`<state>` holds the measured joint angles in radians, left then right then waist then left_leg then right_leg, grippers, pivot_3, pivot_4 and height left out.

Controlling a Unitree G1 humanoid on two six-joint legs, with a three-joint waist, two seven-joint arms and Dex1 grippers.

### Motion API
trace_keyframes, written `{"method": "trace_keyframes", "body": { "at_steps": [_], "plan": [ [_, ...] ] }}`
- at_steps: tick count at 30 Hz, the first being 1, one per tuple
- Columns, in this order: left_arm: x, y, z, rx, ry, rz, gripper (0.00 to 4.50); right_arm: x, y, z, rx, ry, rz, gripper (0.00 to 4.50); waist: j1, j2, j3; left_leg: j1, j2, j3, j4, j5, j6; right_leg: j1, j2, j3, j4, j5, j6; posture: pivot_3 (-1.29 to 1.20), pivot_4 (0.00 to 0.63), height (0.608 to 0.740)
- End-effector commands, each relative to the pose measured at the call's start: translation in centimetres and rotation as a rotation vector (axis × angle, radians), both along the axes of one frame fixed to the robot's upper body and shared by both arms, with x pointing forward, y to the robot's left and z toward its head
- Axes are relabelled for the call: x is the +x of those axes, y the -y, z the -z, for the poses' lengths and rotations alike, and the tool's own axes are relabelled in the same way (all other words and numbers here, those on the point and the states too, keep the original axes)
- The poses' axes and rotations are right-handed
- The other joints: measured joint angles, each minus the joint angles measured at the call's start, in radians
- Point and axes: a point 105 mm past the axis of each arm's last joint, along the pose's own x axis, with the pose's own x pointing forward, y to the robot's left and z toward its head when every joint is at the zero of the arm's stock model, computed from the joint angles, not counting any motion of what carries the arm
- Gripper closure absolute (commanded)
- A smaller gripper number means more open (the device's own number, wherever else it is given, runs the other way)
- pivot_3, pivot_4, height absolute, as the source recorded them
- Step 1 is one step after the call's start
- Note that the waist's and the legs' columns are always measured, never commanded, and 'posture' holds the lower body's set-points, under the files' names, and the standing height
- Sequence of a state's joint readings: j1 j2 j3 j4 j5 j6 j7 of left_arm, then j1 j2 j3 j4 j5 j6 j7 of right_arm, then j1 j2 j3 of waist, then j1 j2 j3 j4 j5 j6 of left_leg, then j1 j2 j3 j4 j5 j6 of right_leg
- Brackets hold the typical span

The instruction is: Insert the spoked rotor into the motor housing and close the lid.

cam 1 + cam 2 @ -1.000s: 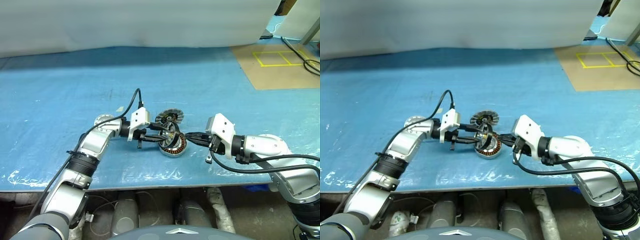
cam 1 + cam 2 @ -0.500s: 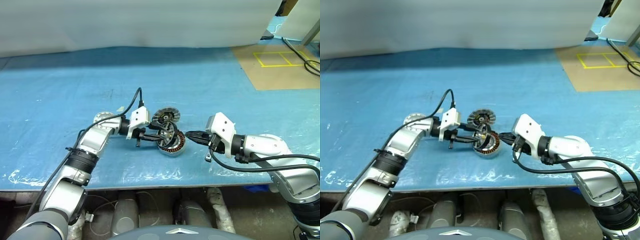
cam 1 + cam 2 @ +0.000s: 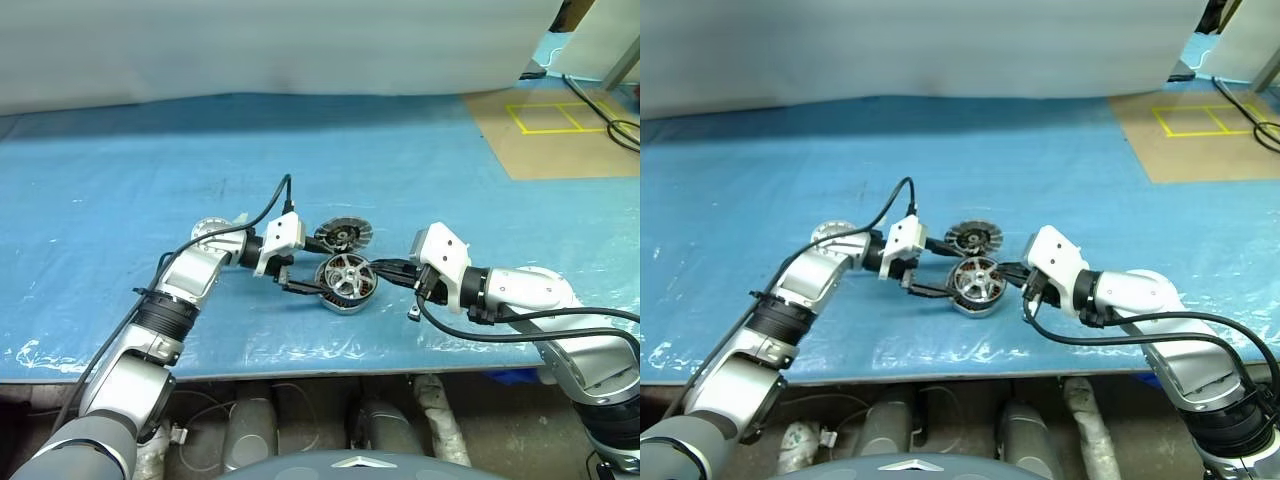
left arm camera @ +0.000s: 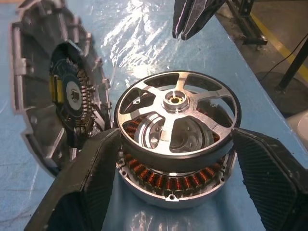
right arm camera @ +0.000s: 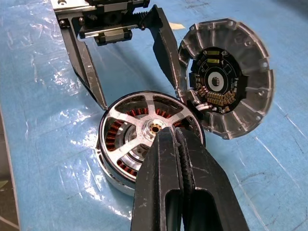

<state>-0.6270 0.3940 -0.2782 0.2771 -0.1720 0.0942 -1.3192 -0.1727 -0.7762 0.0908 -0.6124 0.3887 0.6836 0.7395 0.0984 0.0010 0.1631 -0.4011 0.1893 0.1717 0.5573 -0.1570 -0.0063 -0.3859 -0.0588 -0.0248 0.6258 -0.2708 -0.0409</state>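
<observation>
The robot's left gripper (image 4: 168, 192), its two black fingers (image 4: 79, 187) spread wide, straddles the round silver-grey motor housing (image 4: 175, 190) on the blue plastic-covered surface (image 3: 130, 200). One finger touches the side of the small shiny silver spoked rotor (image 4: 175, 118); the other stands just clear of it.

The rotor sits in the open top of the housing, hub up, its rim raised above the housing wall. Below that rim runs the ring of copper-brown windings (image 4: 168, 180), and more copper shows through the gaps between the spokes.

The right gripper (image 5: 174, 139), its black fingers pressed together with nothing between them, reaches in from the opposite side. Its tips hang over the near edge of the rotor, close to the central hub; whether they touch it cannot be told.

The round grey lid (image 5: 226, 79) leans just beside the housing on the far side, tilted up on its edge. Its dark inner face, with radial fins around the rim and a small circuit ring at the centre, is turned toward the grippers. Its lower edge meets the housing's rim.

A tan floor panel with yellow tape lines (image 3: 560, 115) lies well apart, at the far right.
</observation>
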Motion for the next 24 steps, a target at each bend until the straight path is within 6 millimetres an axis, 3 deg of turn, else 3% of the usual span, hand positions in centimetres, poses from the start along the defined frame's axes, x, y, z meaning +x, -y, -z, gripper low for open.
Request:
{"method": "trace_keyframes", "body": {
  "at_steps": [1, 9, 16, 24],
  "plan": [
    [0.3, 0.5, -3.0, -0.12, 0.043, -0.017, 0.77, -0.5, -0.7, -1.1, 0.008, 0.053, -0.033, 4.5, 0.0, 0.0, 0.0, 0.0, 0.0, 0.0, 0.0, 0.0, 0.0, 0.0, 0.0, 0.0, 0.0, 0.0, 0.0, 0.0, 0.15, 0.74],
    [-2.2, -1.2, -5.0, -0.203, -0.038, 0.048, 0.77, -0.8, -0.7, -1.2, 0.012, 0.04, -0.056, 4.5, -0.003, 0.0, 0.0, 0.0, 0.0, 0.0, 0.0, 0.0, 0.0, 0.0, 0.0, 0.0, 0.0, 0.0, 0.0, 0.0, 0.15, 0.74],
    [-2.4, -2.7, -4.5, -0.182, -0.058, -0.018, 0.77, -0.6, -1.0, -1.3, 0.009, 0.036, -0.087, 4.5, -0.001, 0.0, 0.0, 0.0, 0.0, 0.0, 0.001, 0.0, 0.0, 0.0, 0.0, 0.0, 0.0, -0.002, -0.004, 0.0, 0.15, 0.74],
    [-2.6, -4.6, -1.2, -0.21, -0.164, -0.182, 0.77, 1.0, -3.0, 0.8, 0.079, -0.048, -0.115, 4.5, -0.005, 0.001, 0.0, 0.0, 0.001, 0.0, 0.002, 0.0, 0.0, 0.0, 0.001, 0.0, 0.001, -0.002, -0.004, 0.0, 0.15, 0.74]
  ]
}}
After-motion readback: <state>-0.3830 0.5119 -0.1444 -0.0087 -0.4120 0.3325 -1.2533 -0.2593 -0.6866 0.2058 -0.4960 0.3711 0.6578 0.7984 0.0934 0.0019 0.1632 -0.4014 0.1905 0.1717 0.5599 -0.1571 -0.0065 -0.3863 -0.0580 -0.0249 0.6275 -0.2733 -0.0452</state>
